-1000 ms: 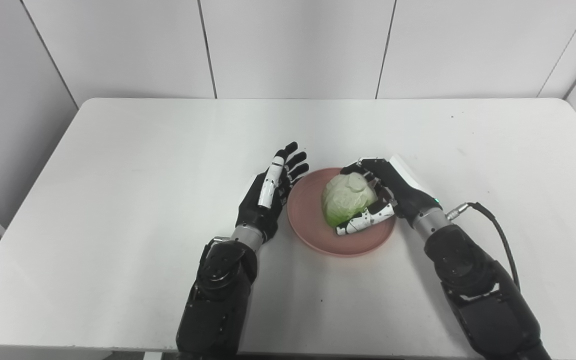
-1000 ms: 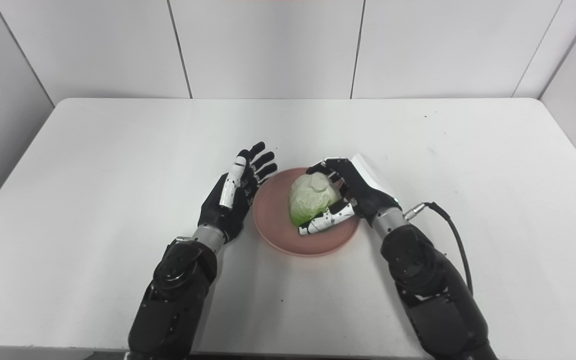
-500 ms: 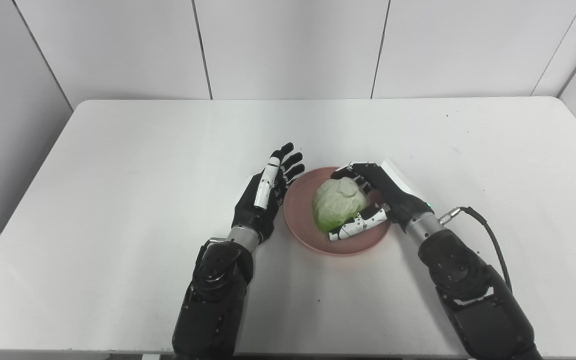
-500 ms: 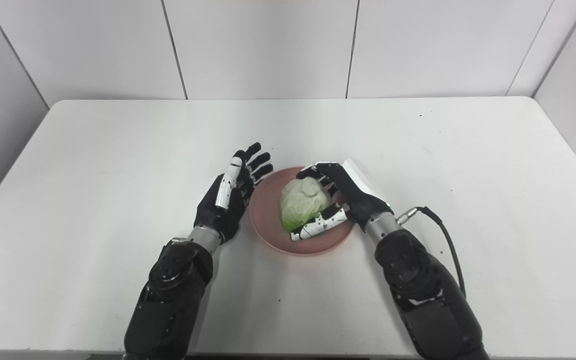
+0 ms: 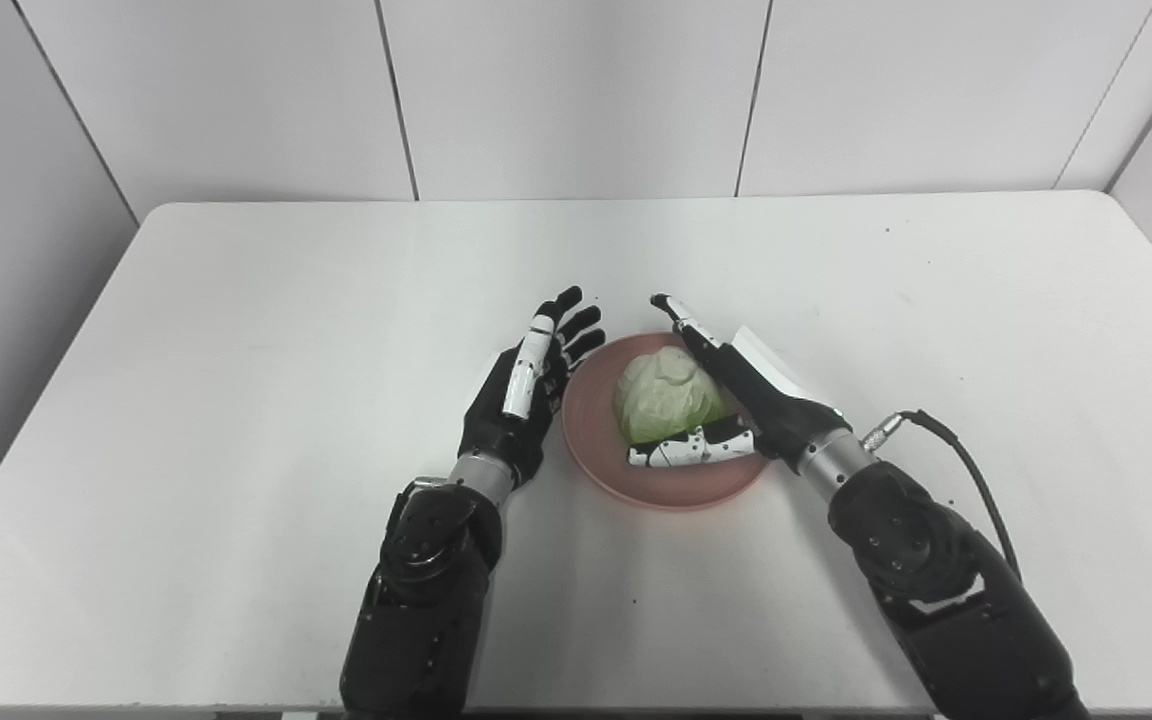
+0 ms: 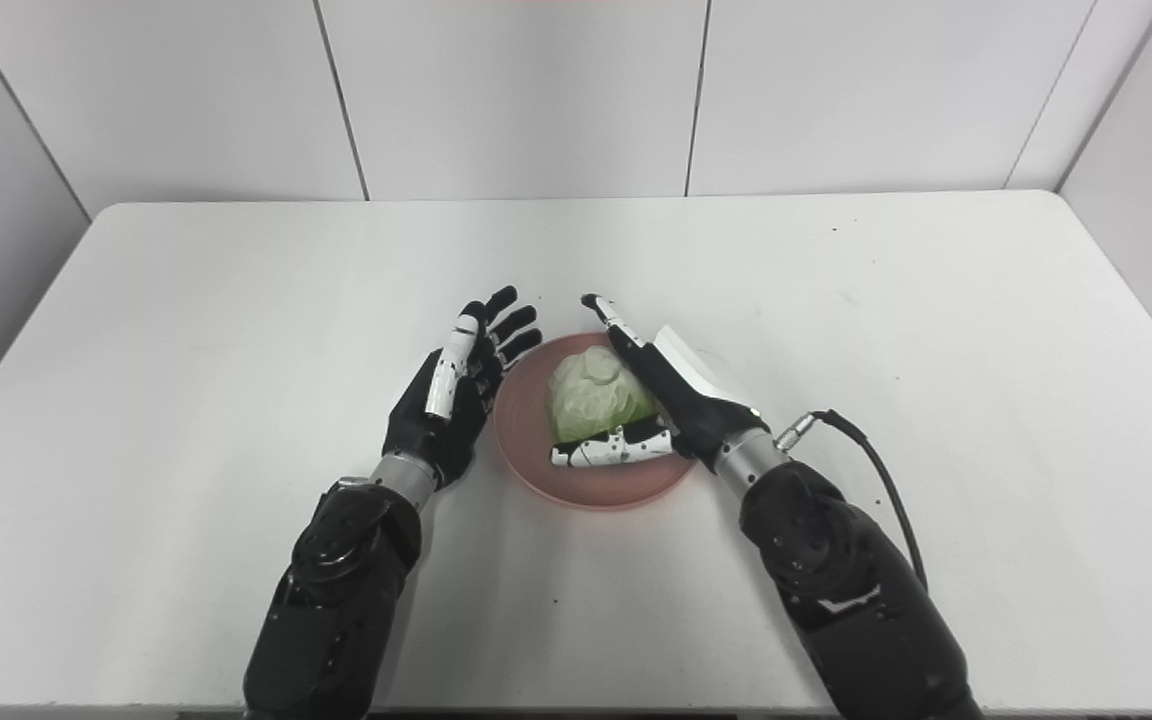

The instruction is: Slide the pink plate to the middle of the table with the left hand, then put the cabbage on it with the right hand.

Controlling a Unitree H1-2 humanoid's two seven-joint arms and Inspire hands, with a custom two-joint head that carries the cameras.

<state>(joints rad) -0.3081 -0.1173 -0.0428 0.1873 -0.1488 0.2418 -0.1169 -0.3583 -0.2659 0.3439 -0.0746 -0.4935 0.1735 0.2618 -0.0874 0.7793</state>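
Resting on the pink plate (image 5: 676, 485) — cabbage (image 5: 664, 406) beside straightened right-hand fingers (image 5: 698, 340).

Left robot hand (image 5: 521, 395) (fingers spread) flanks plate (image 5: 596, 470).

The white table (image 5: 236, 330) has rounded far corners and a plain matte top that fills most of what I can see. A few tiny dark specks (image 5: 887, 229) dot it, one toward the far right and another near the front edge; I cannot tell whether they are crumbs or marks. Behind it stand pale grey wall panels (image 5: 576, 95), split by thin dark vertical seams (image 5: 396, 100). The panels angle in at both sides, so the table sits in a shallow alcove. A black cable (image 5: 966, 475) with a metal plug loops above the right part of the tabletop.
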